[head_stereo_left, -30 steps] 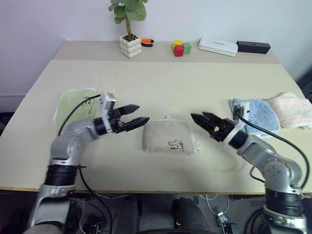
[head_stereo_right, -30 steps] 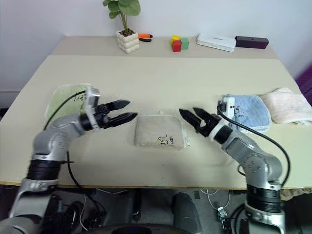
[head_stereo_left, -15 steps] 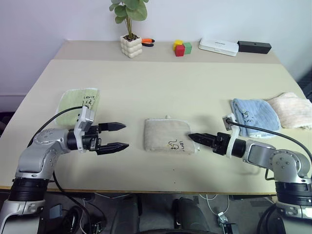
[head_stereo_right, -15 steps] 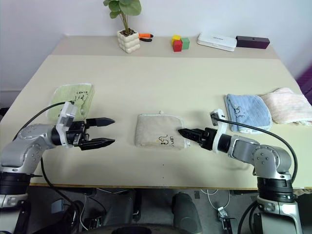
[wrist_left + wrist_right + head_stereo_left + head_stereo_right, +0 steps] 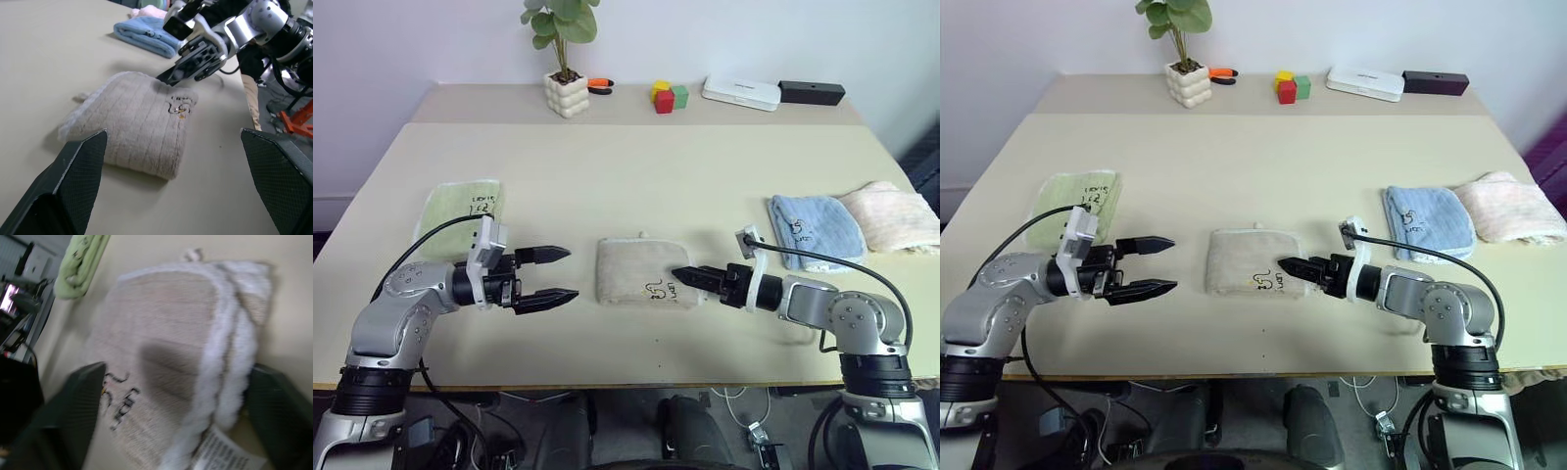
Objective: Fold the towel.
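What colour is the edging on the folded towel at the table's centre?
White, against the beige-brown towel; the right wrist view shows it best.

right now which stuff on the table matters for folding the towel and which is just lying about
Job: towel, left gripper, right gripper.

Lying about: green towel, blue towel, pink towel, potted plant, coloured blocks, white box, black box.

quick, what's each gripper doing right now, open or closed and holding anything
Left gripper: open, holding nothing, beside the towel with a gap.
Right gripper: at the towel's right edge; open or closed cannot be told.
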`<state>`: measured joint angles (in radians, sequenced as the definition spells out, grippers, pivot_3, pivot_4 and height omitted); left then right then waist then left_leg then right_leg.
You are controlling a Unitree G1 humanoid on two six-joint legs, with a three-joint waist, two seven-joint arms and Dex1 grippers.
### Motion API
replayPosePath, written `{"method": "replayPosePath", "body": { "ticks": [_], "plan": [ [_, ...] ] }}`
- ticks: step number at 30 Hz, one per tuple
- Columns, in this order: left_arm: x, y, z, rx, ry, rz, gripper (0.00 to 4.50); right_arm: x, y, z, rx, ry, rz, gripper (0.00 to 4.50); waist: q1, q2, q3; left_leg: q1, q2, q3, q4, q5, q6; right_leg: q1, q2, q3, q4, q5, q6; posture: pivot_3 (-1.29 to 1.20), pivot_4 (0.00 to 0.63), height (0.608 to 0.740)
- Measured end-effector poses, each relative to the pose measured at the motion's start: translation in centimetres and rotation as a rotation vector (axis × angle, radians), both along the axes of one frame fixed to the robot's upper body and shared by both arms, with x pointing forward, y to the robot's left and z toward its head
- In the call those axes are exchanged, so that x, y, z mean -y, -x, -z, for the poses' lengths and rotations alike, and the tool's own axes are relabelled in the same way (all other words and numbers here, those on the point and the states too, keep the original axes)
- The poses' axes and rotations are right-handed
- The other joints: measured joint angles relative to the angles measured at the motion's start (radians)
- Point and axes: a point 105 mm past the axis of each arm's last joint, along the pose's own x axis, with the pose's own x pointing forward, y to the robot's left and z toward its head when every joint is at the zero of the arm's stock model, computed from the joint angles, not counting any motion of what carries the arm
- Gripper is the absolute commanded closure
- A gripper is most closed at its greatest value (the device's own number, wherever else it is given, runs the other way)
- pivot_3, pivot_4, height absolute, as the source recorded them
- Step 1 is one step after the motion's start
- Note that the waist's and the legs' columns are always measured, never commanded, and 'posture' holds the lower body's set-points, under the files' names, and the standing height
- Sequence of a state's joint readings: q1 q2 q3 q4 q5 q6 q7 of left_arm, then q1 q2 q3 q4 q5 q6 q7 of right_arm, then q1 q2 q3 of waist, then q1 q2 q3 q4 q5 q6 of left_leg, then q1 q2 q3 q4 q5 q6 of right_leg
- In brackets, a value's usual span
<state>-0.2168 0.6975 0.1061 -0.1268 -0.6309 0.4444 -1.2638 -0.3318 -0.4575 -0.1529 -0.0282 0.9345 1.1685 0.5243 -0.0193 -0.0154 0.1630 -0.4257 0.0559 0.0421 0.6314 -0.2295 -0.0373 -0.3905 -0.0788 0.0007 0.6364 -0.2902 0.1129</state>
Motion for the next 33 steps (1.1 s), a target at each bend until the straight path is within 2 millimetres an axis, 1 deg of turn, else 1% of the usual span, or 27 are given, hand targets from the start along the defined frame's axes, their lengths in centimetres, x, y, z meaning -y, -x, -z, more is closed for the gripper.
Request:
{"method": "replayPosePath", "body": {
  "ticks": [2,3,5,6,12,15,16,19,21,23,26,28,30,33],
  "plan": [
    [0.0,0.1,0.1,-0.004,0.005,-0.004,0.0,-0.4,-0.2,0.5,-0.014,-0.007,0.002,2.89,0.0,0.0,0.0,0.0,0.001,0.0,0.0,0.0,0.0,0.0,0.001,0.0,0.0,0.0,0.0,0.0,0.15,0.74],
    [0.0,0.1,0.1,-0.004,0.007,-0.005,0.0,-0.6,-0.2,0.5,-0.015,-0.01,-0.004,3.18,0.001,0.0,0.0,0.0,0.001,0.0,0.0,0.0,0.0,0.0,0.001,0.0,0.0,0.0,0.0,0.0,0.15,0.74],
    [0.0,0.0,0.0,-0.003,0.009,-0.011,0.0,-1.0,-0.2,0.1,-0.004,-0.018,-0.023,4.22,0.0,-0.002,-0.001,0.0,0.002,0.001,0.0,0.0,0.0,0.0,0.002,0.0,0.0,0.0,0.0,0.0,0.15,0.74],
    [0.0,0.0,0.0,-0.002,0.009,-0.016,0.0,-1.3,-0.3,-0.2,0.004,-0.026,-0.029,4.47,0.0,-0.003,-0.002,0.001,0.003,0.001,0.001,0.0,0.0,0.001,0.003,0.0,0.0,0.001,-0.001,0.0,0.15,0.74],
    [0.2,-0.1,0.1,-0.003,0.018,-0.02,0.0,-1.2,-0.6,-0.4,0.006,-0.038,-0.021,4.47,0.004,-0.005,-0.003,0.001,0.005,0.002,0.001,0.0,0.0,0.001,0.003,0.0,0.0,0.001,-0.002,0.0,0.15,0.74],
    [0.5,-0.2,0.1,-0.001,0.041,-0.022,0.0,-0.6,-0.8,-1.1,-0.001,-0.118,0.012,4.47,0.007,-0.004,-0.003,0.0,0.005,0.003,0.001,0.0,0.0,-0.001,0.003,0.001,0.0,0.001,-0.002,0.0,0.15,0.74],
    [0.6,-0.3,0.1,0.0,0.046,-0.026,0.0,-0.1,-1.1,-1.6,0.018,-0.149,0.037,4.47,0.007,-0.004,-0.002,0.0,0.005,0.003,0.001,0.0,0.0,-0.001,0.003,0.001,0.0,0.001,-0.002,0.0,0.15,0.74],
    [0.7,-0.7,-0.3,0.026,0.059,-0.03,0.0,1.6,-2.2,-4.9,0.122,-0.268,0.114,4.47,0.01,-0.002,-0.001,-0.001,0.005,0.004,0.001,0.0,0.0,-0.001,0.003,0.001,0.0,0.001,-0.002,0.0,0.15,0.74],
    [1.0,-0.9,-0.6,0.04,0.073,-0.029,0.0,3.0,-2.9,-6.7,0.189,-0.314,0.185,4.47,0.01,-0.002,-0.001,-0.001,0.005,0.004,0.001,0.0,0.0,-0.001,0.003,0.001,0.0,0.001,-0.002,0.0,0.15,0.74],
    [1.1,-1.2,-0.6,0.046,0.092,-0.038,0.0,5.2,-3.6,-8.1,0.245,-0.343,0.307,4.47,0.011,-0.002,-0.001,-0.001,0.005,0.004,0.001,0.0,0.0,-0.002,0.003,0.001,0.0,0.001,-0.002,0.0,0.15,0.74],
    [1.1,-1.6,-0.3,0.035,0.095,-0.051,0.0,7.6,-3.9,-9.5,0.312,-0.36,0.445,4.47,0.008,-0.002,-0.001,-0.001,0.005,0.004,0.001,0.0,0.0,-0.002,0.004,0.002,0.0,0.001,-0.002,0.0,0.15,0.74],
    [1.4,-2.0,-0.4,0.045,0.107,-0.051,0.0,9.4,-4.0,-10.5,0.359,-0.389,0.545,4.47,0.008,-0.002,-0.001,-0.001,0.005,0.004,0.001,0.0,0.0,-0.002,0.004,0.002,0.0,0.001,-0.002,0.0,0.15,0.74],
    [1.6,-2.3,-0.4,0.054,0.113,-0.049,0.0,11.7,-3.9,-11.4,0.405,-0.437,0.659,4.47,0.009,-0.002,-0.001,-0.001,0.005,0.005,0.001,0.0,0.0,-0.002,0.004,0.003,0.0,0.001,-0.002,0.0,0.15,0.74],
    [1.7,-2.7,-0.3,0.057,0.103,-0.051,0.0,14.0,-3.5,-11.9,0.439,-0.464,0.773,4.47,0.008,-0.002,-0.001,-0.001,0.005,0.005,0.001,0.0,0.0,-0.002,0.004,0.003,0.0,0.001,-0.002,0.0,0.15,0.74]
  ]
}}
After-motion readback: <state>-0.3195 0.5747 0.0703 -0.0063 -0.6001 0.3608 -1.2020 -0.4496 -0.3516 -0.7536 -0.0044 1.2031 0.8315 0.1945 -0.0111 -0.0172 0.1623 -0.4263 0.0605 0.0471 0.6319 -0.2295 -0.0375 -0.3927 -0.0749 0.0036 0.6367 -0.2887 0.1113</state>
